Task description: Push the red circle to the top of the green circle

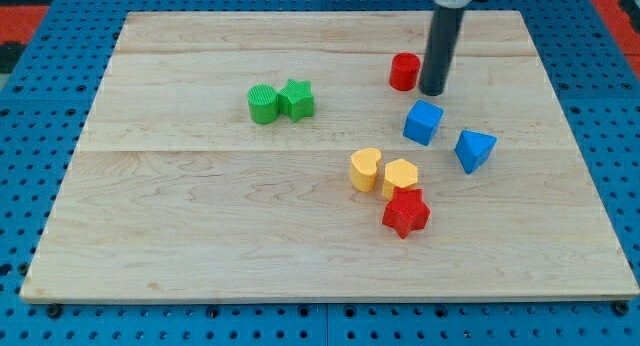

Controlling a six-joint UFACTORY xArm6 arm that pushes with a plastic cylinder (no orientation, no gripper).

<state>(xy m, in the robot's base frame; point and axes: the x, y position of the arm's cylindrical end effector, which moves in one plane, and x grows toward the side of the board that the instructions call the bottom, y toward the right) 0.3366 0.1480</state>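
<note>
The red circle (404, 72) stands on the wooden board in the view's upper right. The green circle (263, 104) lies well to its left and a little lower, touching a green star (296, 99) on its right side. My tip (433, 90) rests on the board just right of the red circle, close beside it, and above the blue cube (423, 122).
A blue triangular block (475, 150) lies at the right. A yellow heart (366, 169), a yellow hexagon (400, 177) and a red star (405, 212) cluster below the middle. The wooden board (200, 236) lies on a blue pegboard.
</note>
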